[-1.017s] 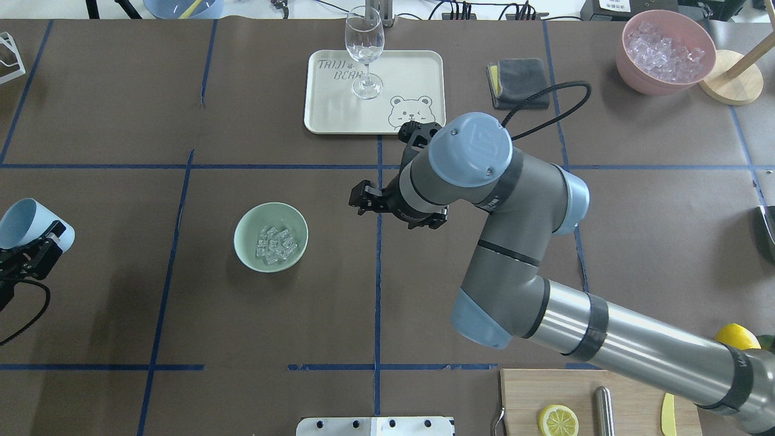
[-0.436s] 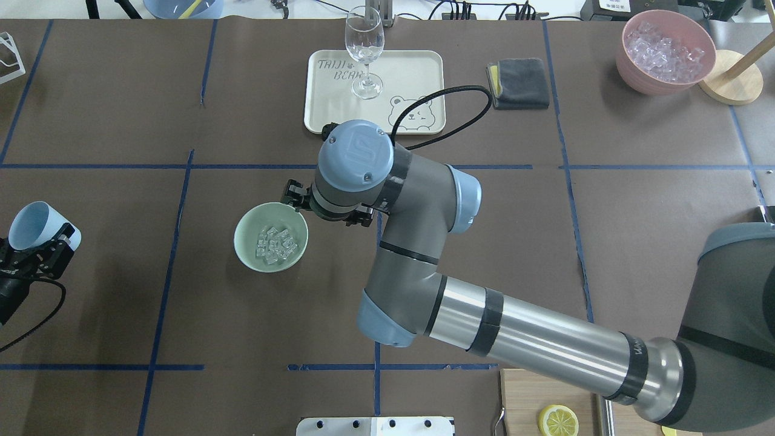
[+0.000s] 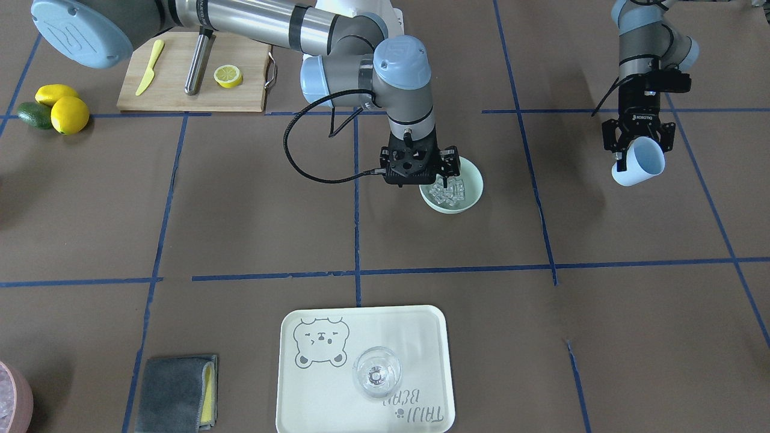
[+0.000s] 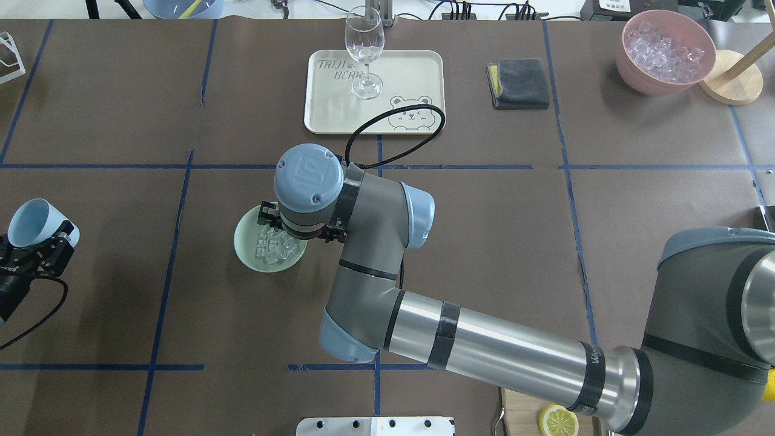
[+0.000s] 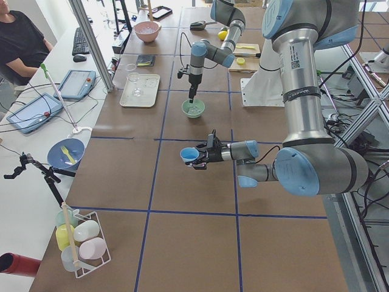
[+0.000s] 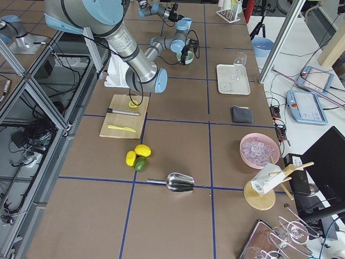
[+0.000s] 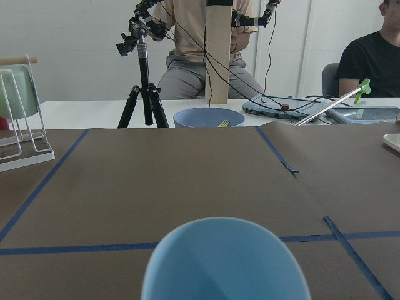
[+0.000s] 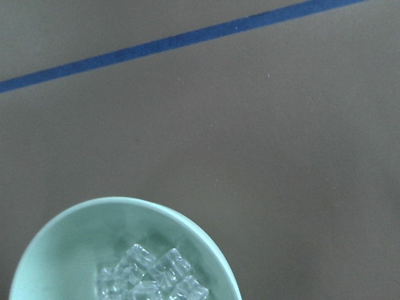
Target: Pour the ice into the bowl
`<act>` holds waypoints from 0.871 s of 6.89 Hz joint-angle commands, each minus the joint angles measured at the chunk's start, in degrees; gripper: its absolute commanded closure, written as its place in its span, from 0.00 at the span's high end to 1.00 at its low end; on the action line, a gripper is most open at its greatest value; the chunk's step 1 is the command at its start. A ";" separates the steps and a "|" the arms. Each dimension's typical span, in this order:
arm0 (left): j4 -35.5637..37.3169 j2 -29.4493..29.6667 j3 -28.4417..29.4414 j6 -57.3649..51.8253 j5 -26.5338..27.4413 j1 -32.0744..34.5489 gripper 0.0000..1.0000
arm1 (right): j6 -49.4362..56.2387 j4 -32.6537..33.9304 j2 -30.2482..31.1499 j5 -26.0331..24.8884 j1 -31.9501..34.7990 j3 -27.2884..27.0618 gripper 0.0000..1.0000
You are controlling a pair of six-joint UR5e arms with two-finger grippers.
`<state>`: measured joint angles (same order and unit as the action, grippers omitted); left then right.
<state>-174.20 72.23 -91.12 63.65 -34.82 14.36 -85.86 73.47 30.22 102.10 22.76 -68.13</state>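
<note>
The pale mint-green bowl (image 4: 247, 254) stands left of the table's centre with several clear ice cubes (image 4: 275, 248) in it. It also shows in the front view (image 3: 473, 187) and in the right wrist view (image 8: 62, 250), with the ice (image 8: 150, 278) at its bottom. My right gripper (image 3: 450, 171) hangs open and empty just above the bowl's rim, on its right side; in the overhead view my wrist (image 4: 306, 181) covers part of the bowl. My left gripper (image 4: 42, 245) is shut on the light blue cup (image 4: 29, 223) at the far left, held above the table and tilted. The cup (image 7: 225, 262) looks empty.
A cream tray (image 4: 412, 79) with a wine glass (image 4: 364, 51) stands at the back centre. A grey cloth (image 4: 521, 82) and a pink bowl of ice (image 4: 666, 51) are at the back right. A cutting board (image 3: 174, 84) with a lemon half lies near the robot's base.
My right arm has swung left from the table's centre line to above the mint-green bowl. My left gripper with the cup has barely moved.
</note>
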 commanded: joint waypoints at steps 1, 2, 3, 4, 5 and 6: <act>2.19 1.24 -0.03 -0.36 -0.07 0.06 0.00 | 0.96 -0.09 -0.07 -0.50 -0.78 1.68 0.88; 2.37 1.25 0.06 -0.36 -0.07 0.06 0.00 | 0.87 -0.09 -0.07 -0.50 -0.78 1.59 0.62; 2.98 1.25 0.15 -0.36 -0.07 0.06 0.00 | 0.96 -0.26 -0.16 -0.50 -0.70 1.51 0.13; 3.42 1.68 0.32 -0.36 0.02 0.06 0.00 | 1.05 -0.26 -0.16 -0.50 -0.52 1.16 0.00; 4.55 2.73 1.63 -0.36 0.02 0.06 0.00 | 1.05 -0.26 -0.07 -0.50 -0.43 1.07 0.00; 4.57 3.26 2.69 -0.36 -0.07 0.06 0.00 | 1.57 -0.35 -0.25 -0.50 -0.09 0.89 0.00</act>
<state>-170.04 74.74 -89.62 63.28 -34.83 14.42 -84.70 73.19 30.07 101.60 22.36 -67.04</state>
